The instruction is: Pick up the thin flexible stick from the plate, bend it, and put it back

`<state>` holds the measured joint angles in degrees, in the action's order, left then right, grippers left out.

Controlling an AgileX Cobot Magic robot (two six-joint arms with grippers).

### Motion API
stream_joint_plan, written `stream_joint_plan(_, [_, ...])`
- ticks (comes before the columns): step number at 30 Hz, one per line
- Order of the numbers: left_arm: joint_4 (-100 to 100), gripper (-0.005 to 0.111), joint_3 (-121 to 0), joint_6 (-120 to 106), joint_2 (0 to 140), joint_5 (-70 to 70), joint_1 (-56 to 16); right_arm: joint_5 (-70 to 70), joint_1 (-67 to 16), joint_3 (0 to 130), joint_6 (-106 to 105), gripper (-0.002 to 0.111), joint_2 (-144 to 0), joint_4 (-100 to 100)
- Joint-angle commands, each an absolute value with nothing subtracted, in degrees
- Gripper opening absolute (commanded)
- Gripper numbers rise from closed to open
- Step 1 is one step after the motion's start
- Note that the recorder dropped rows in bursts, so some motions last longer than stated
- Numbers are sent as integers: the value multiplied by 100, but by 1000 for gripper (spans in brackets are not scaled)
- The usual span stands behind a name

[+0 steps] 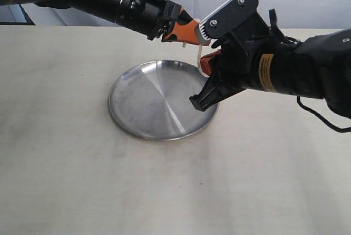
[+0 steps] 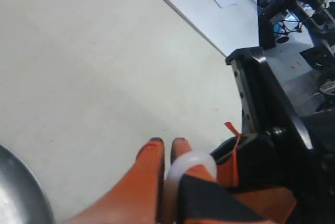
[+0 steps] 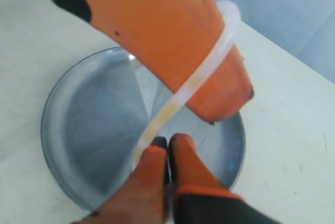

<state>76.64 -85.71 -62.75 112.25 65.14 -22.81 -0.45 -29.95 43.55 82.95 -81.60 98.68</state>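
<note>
Both grippers hang over the far right rim of the silver plate (image 1: 148,103), with the thin flexible stick (image 1: 198,54) held between them in a curve. In the right wrist view the pale stick (image 3: 183,96) runs from my right gripper (image 3: 168,141), whose orange fingers are shut on its lower end, up and around an orange finger (image 3: 178,41) of the left gripper. The plate (image 3: 78,130) lies below it. In the left wrist view my left gripper (image 2: 168,143) is shut, and the stick (image 2: 191,161) loops over one finger. My left gripper (image 1: 189,31) is above my right gripper (image 1: 206,63).
The plate sits on a pale beige table (image 1: 66,180). The right arm's black body (image 1: 285,70) fills the right side and a black part of it (image 1: 200,100) hangs over the plate's rim. The table's far edge (image 2: 183,20) and dark equipment (image 2: 293,4) lie beyond.
</note>
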Motion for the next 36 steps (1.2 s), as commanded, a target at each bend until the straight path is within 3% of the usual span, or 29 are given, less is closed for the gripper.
stream_joint_plan(1, [7375, 16, -8680, -6147, 11081, 6100, -2283, -431, -3043, 4259, 8272, -1, -8248, 9995])
stream_joint_plan(10, [5623, 45, -8680, -5253, 11081, 5777, -1882, -493, -3043, 4259, 8457, -1, -8248, 9995])
stream_joint_plan(16, [4389, 55, -8680, -4488, 11081, 5777, -1537, -136, -3043, 4259, 8722, -1, -8248, 9995])
stream_joint_plan(26, [3672, 58, -8680, -3200, 11081, 5326, -1320, 331, -3043, 4351, 8795, -1, -8414, 9973])
stream_joint_plan(36, [3672, 56, -8680, -2678, 10961, 5257, -1312, 266, -3043, 5691, 9101, -1, -9762, 9973])
